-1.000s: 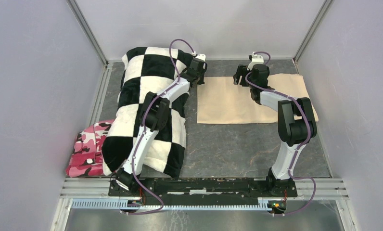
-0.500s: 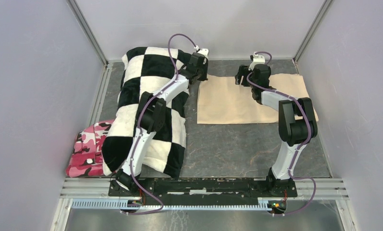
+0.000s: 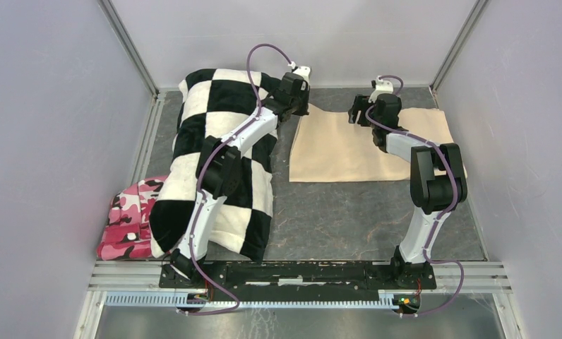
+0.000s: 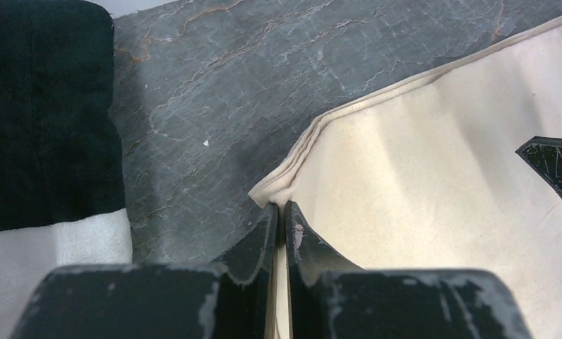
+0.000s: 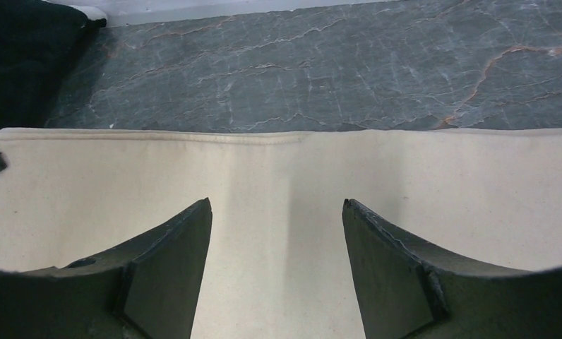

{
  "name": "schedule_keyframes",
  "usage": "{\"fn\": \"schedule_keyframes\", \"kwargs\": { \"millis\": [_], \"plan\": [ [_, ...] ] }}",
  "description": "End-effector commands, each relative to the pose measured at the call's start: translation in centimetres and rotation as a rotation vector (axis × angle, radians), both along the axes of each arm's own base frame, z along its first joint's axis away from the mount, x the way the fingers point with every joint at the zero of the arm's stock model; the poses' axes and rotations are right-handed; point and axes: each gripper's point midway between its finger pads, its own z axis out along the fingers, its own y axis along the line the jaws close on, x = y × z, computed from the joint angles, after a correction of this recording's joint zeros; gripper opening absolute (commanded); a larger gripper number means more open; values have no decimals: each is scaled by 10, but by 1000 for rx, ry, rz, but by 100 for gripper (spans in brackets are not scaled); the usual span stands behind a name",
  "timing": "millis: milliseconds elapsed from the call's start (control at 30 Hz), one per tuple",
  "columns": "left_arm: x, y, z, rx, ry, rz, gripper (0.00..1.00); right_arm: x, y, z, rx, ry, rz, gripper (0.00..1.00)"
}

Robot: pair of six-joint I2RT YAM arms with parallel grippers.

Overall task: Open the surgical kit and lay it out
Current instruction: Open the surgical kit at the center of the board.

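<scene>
From the top camera I see the beige cloth wrap (image 3: 363, 145) lying flat on the far right part of the table (image 3: 335, 212), with its far left corner pulled up and in where the left gripper (image 3: 297, 106) meets it. The right gripper (image 3: 358, 113) sits over the wrap's far edge, a little to the right of the left one. The checkered pillow (image 3: 214, 162) fills the left side under the left arm, and the pink camouflage cloth (image 3: 126, 219) pokes out at its near left. On the left wrist camera, the left gripper (image 4: 279, 206) has its jaws pressed together on the hemmed corner of the beige cloth wrap (image 4: 419, 176), with a strip of fabric showing between them; the pillow (image 4: 45, 113) is off to the left across bare table (image 4: 214, 92). On the right wrist camera, the right gripper (image 5: 277, 203) has its jaws wide apart with nothing between them, above the wrap (image 5: 278, 162) just short of its far hem; I can't quite tell whether the tips touch the fabric
</scene>
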Motion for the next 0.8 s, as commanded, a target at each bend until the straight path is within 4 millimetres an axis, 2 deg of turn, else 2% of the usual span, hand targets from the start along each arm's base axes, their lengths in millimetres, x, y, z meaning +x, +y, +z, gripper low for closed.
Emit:
{"fn": "schedule_keyframes", "kwargs": {
  "millis": [0,200,433,633,767],
  "plan": [
    [-2,-7,23,-57,-19,-16,11,7,8,28,52,-54,23,75],
    [-28,-29,29,-85,3,-122,12,10,20,32,127,-45,54,78],
    [-65,-52,14,-92,45,-183,12,11,28,33,216,4,56,81],
    [-74,-45,-6,-59,76,-172,12,5,61,29,402,47,126,81],
    [-77,-39,-15,-37,82,-163,11,0,84,16,494,89,165,76]
  ]
}}
